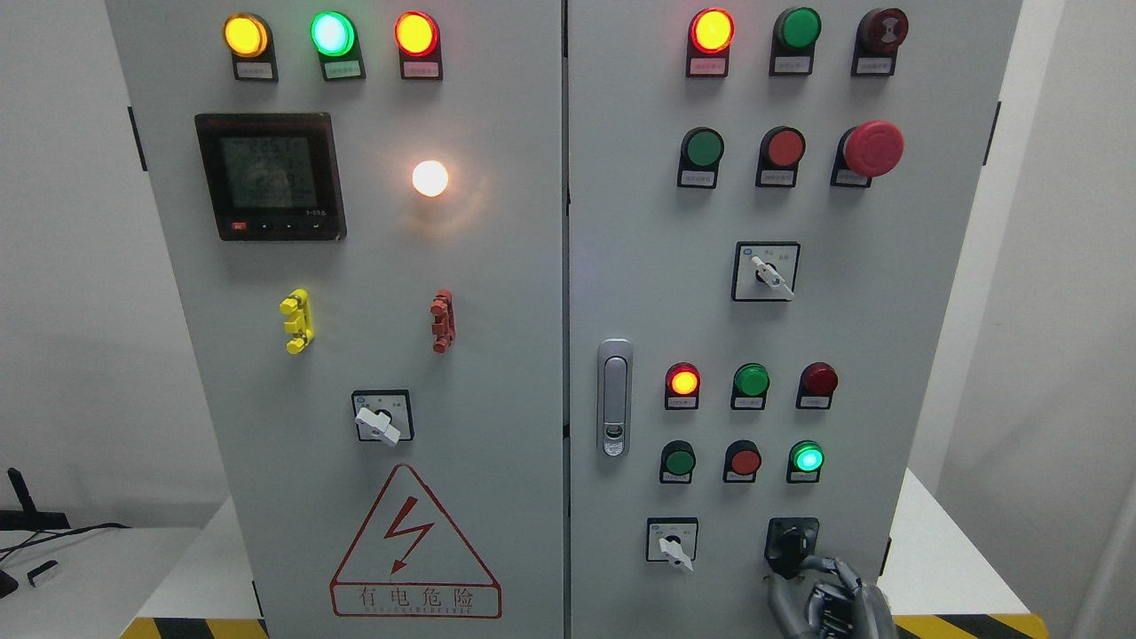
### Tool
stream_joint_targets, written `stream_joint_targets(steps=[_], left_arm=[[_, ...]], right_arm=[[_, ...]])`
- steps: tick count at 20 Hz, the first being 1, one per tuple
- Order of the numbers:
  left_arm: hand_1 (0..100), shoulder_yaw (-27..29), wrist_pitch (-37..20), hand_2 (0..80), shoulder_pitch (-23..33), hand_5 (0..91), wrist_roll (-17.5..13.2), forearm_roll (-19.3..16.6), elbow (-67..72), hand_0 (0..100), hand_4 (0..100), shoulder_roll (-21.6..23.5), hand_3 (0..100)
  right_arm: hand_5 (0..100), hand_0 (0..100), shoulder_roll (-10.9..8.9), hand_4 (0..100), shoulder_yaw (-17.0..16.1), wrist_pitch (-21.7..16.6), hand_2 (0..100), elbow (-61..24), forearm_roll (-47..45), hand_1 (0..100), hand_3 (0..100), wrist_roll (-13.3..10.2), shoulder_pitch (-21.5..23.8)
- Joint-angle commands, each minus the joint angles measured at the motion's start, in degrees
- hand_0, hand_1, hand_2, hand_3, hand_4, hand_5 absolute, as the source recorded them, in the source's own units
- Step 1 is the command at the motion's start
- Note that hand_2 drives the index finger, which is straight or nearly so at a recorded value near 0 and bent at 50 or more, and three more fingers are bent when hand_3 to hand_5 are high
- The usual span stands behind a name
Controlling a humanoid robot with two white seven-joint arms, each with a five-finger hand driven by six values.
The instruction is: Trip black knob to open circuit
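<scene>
Your right hand [825, 603] sits at the cabinet's [497, 355] lower right corner, its fingers [785, 593] reaching up against the black knob [790, 543]; whether they clamp it you cannot tell. The knob sits right of a white selector [674, 546], below a lit green lamp [807, 459]. A warning triangle [414, 546] marks the left door.

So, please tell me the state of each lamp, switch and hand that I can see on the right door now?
Top red lamp: lit.
Top green lamp: off.
Middle red lamp: lit.
Lower green lamp: lit.
Emergency stop button: cannot tell.
Door handle: flush.
Black knob: fingers on it.
Right hand: touching the black knob.
Left hand: not in view.
</scene>
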Motion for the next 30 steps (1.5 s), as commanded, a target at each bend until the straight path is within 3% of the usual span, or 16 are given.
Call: stream_joint_targets(steps=[1,30], left_arm=[[39,0.0,-0.04,0.0,0.0,0.0,0.03,0.26,-0.09,12,0,-0.03,0],[39,0.0,-0.04,0.0,0.0,0.0,0.03,0.26,0.0,12,0,-0.03,0]], right_arm=[[100,44,-0.06,100,0.62,-0.05,50,-0.03,0.0,71,100,0.06,-0.08],[100,45,-0.15,100,-0.34,-0.13,50,0.15,0.0,70,100,-0.03,0.01]])
